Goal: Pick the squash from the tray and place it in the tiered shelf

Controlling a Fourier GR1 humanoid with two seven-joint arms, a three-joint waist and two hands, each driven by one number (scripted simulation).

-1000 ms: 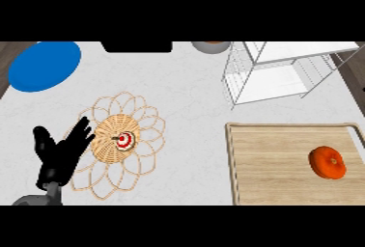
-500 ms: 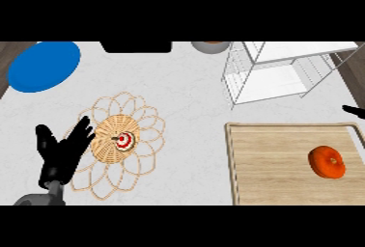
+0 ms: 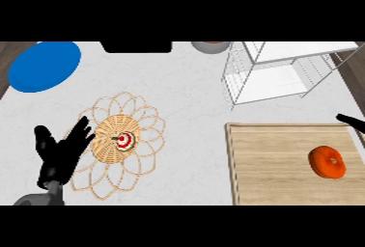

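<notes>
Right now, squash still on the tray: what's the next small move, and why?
Probably bring the right robot hand, only just showing at the right edge above the tray, down and inward over the squash. The squash lies untouched on the tray's right side, nothing holds it, and the tiered shelf stands just beyond. The left robot hand rests open by the woven mat, far from it.

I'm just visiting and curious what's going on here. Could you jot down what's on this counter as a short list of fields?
squash: orange, lying on the wooden tray, right of its middle
tiered shelf: white wire, beyond the tray
woven mat: flower-shaped, small red and white thing at its centre
blue plate: far left corner
left hand: open, resting at the mat's left edge
right hand: only a fingertip shows at the right edge, above the tray, not touching the squash
</notes>
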